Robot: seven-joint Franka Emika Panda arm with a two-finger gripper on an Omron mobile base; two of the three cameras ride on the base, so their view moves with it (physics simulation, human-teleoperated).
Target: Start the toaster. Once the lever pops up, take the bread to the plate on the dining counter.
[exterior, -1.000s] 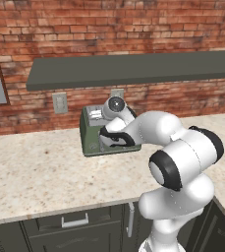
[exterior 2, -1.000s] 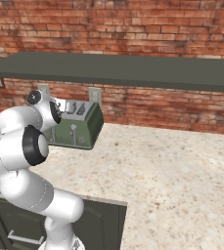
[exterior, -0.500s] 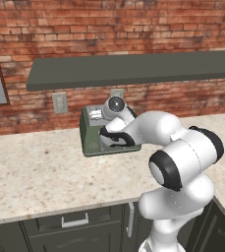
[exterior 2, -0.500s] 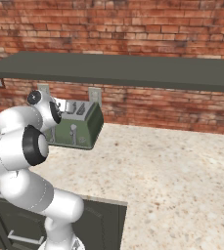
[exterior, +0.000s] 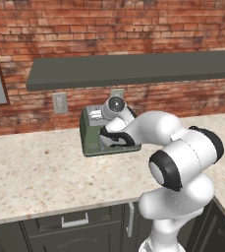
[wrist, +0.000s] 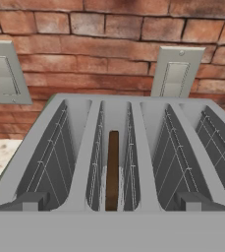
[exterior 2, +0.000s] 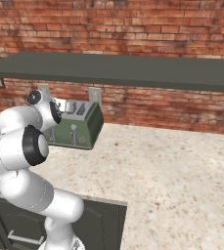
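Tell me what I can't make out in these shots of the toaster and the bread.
- Left base view: the arm covers the toaster front, hiding its levers.
- Right base view: one lever shows; the arm hides the front's left part.
- Hand view: the bread sits deep in its slot, only its edge visible; the gripper fingertips show near the bottom edge.

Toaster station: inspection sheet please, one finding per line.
Surface: beige speckled stone counter over dark cabinets, against the brick wall.
Job's things: boxy sage-green four-slot toaster stands at the wall; a silver lever shows on its front. Dark brown bread slice sits upright, deep in the second slot from the left in the hand view.
Clutter: nothing seen.
Grippers: gripper open, poised over the toaster's slots, holding nothing.
Cables: nothing seen.
Surroundings: red brick wall, dark grey shelf above the toaster, two grey wall outlet plates behind it.
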